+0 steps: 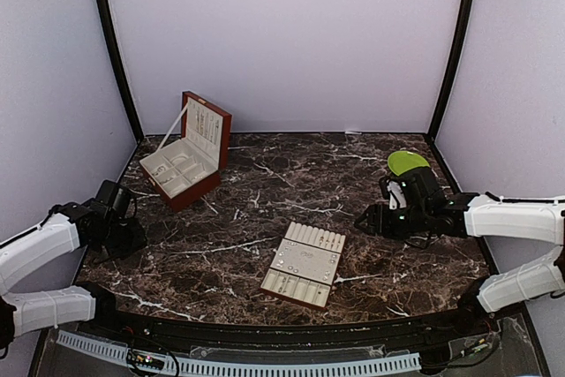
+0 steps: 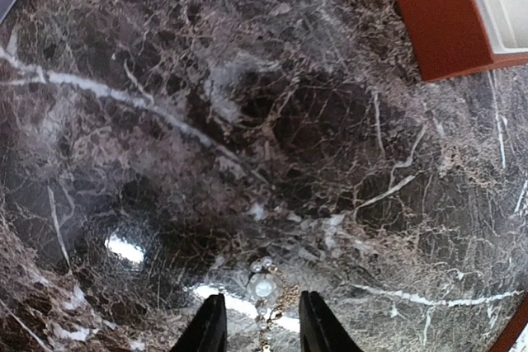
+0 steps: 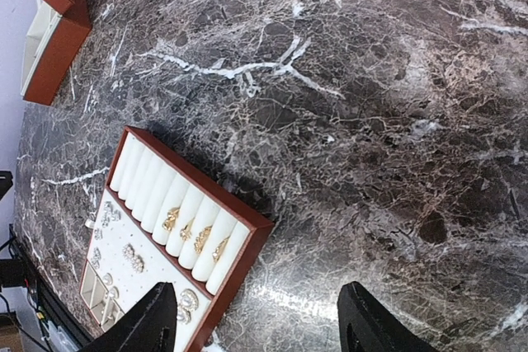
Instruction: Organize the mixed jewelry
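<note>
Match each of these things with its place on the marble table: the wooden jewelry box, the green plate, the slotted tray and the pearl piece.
Things:
1. open wooden jewelry box
2. green plate
3. slotted jewelry tray
4. pearl piece

Places:
A. between the fingers of the left gripper
B. far left
C. near middle
D. far right

Pairs: 1-B, 2-D, 3-C, 4-A

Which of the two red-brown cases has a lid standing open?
The wooden box at the back left, lid propped upright. The other, the slotted tray in the middle, lies flat with no lid.
</note>
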Action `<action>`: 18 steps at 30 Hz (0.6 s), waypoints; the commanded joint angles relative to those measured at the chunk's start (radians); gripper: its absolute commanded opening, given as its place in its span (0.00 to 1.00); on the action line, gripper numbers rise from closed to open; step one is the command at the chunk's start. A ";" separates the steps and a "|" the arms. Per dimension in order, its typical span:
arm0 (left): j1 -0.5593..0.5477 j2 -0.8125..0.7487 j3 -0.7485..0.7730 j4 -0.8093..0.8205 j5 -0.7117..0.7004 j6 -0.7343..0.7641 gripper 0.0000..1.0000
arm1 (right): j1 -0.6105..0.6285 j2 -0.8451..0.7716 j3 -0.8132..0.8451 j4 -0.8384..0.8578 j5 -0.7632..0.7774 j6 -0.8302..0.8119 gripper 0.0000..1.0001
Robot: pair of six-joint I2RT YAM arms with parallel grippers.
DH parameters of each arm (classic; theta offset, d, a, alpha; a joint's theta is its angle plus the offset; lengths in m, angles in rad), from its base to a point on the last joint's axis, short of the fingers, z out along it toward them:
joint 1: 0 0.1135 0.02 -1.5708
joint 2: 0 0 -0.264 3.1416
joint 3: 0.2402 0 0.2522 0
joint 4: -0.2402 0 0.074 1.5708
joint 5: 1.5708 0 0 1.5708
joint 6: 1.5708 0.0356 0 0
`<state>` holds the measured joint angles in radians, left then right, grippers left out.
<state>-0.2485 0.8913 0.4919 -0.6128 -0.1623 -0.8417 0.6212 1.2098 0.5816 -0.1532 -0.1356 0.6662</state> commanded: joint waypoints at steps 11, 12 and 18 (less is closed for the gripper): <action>0.005 0.081 -0.051 0.030 0.101 -0.066 0.33 | -0.006 0.054 -0.011 0.074 -0.012 -0.021 0.67; 0.005 0.090 -0.056 0.040 0.109 -0.065 0.34 | -0.006 0.053 -0.012 0.074 -0.013 -0.021 0.67; 0.005 0.145 -0.053 0.070 0.109 -0.055 0.35 | -0.006 0.051 -0.013 0.073 -0.009 -0.019 0.67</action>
<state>-0.2485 1.0191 0.4438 -0.5705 -0.0608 -0.8986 0.6189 1.2594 0.5812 -0.1112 -0.1390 0.6586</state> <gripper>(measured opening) 0.354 0.675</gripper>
